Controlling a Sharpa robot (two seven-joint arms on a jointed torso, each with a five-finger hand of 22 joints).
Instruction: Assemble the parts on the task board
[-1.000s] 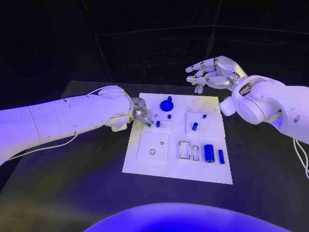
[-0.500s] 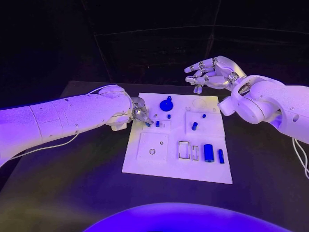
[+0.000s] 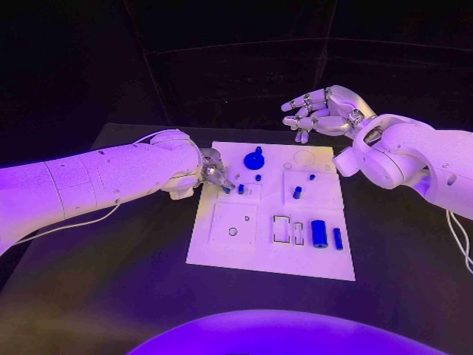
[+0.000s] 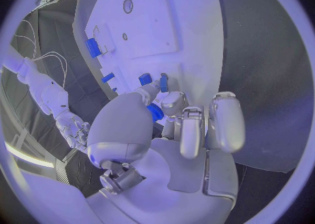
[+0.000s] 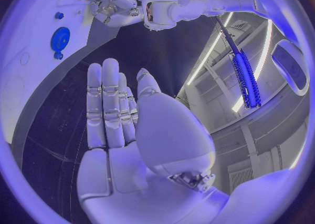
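My left hand [image 3: 215,174] pinches a small blue part [image 4: 155,112] at the board's [image 3: 231,251] upper-left edge, mid-insertion I judge; right hand [image 3: 320,112] hovers open, upper frame; next: seat the part squarely in its socket.

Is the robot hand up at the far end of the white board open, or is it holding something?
Open. The right robot hand hovers past the task board's far edge with fingers apart and nothing in them; the right wrist view shows its palm bare.
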